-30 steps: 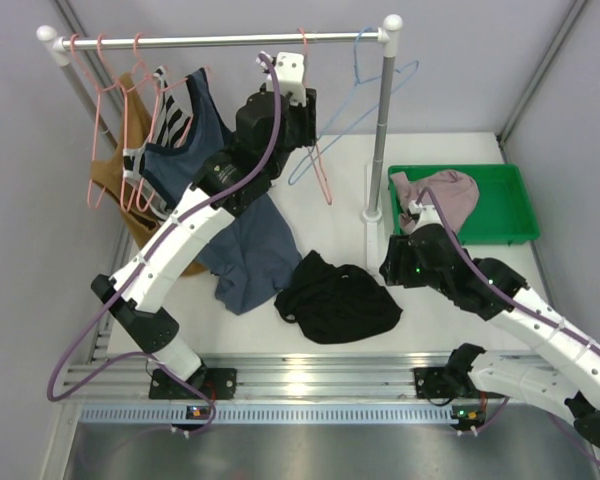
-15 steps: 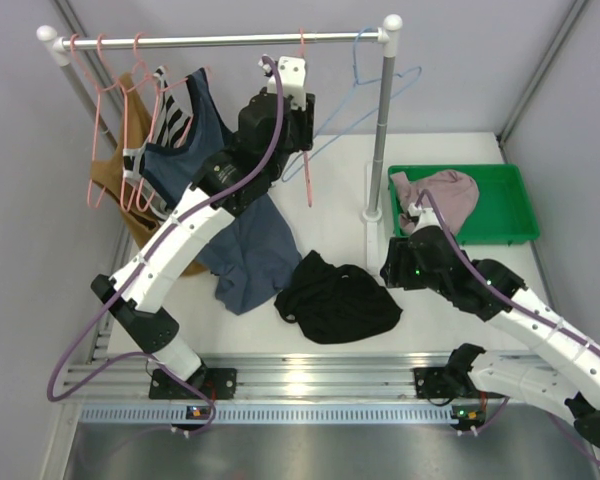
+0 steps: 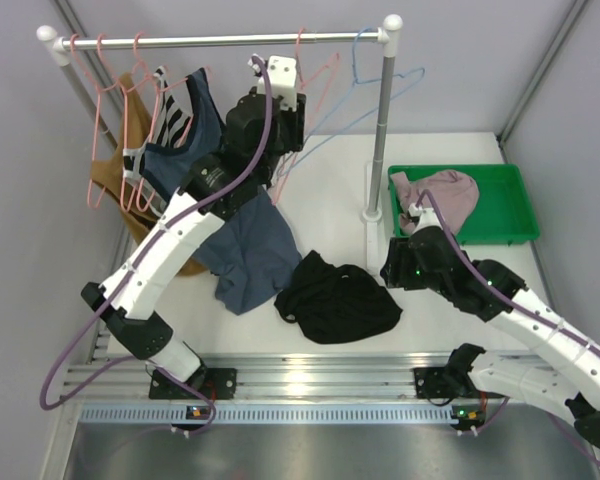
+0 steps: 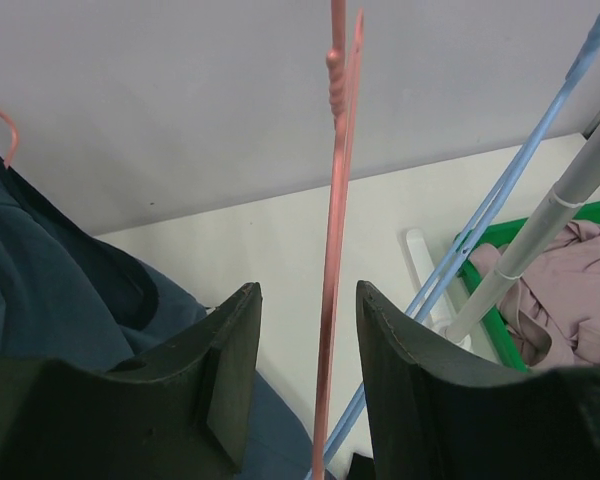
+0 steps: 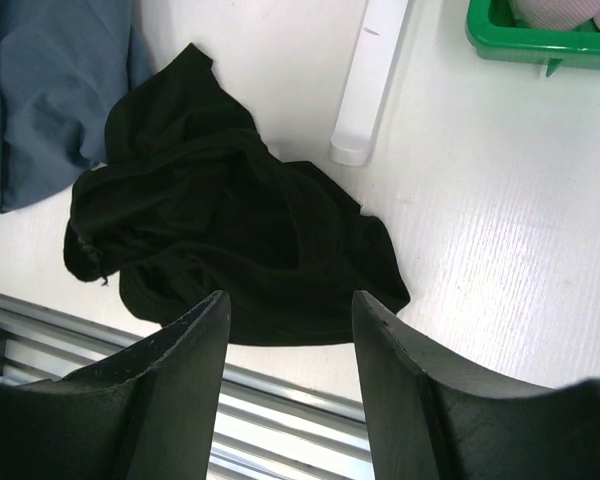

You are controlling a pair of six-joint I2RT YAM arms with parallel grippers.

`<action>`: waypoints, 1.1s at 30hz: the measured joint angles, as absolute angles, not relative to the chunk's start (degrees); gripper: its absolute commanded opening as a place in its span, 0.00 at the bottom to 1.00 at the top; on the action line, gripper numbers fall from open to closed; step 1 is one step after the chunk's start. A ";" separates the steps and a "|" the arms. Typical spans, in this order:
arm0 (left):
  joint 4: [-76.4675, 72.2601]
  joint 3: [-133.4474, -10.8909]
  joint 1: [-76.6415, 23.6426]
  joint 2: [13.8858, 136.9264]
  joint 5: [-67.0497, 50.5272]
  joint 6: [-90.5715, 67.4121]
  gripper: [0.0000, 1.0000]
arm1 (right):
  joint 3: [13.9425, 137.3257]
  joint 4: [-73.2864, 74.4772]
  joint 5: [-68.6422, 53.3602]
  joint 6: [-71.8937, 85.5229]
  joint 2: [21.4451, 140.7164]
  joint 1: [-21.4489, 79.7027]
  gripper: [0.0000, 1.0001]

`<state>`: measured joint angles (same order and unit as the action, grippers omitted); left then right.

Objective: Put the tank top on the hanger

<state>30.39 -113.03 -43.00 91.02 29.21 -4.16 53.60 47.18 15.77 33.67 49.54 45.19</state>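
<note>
In the top view, the fingers of both grippers are hidden beneath their wrist housings, so finger state is read from the wrist views only. The left gripper (image 4: 305, 295) is raised at the rail (image 3: 220, 40), jaws moderately apart, with the hanger (image 4: 332, 200) passing through the gap. The hanger appears edge-on as a thin salmon-pink wire. Its lower end is cut off at the frame edge, and contact with either finger cannot be determined. The right gripper (image 5: 290, 300) is half open and holds nothing, directly above the tank top (image 3: 337, 298). The tank top is a crumpled black heap lying near the table (image 3: 350, 230) front edge, right of the slate-blue top (image 3: 245, 250).
</note>
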 measured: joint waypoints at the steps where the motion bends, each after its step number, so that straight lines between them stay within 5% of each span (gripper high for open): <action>1: 30.50 -113.03 -42.74 90.76 29.17 -4.05 0.48 | 53.54 47.16 15.77 33.67 49.47 45.19 0.52; 33: 25.50 -103.68 -28.60 89.45 -6.85 1.85 0.45 | 52.12 48.71 16.29 33.89 47.55 45.19 0.52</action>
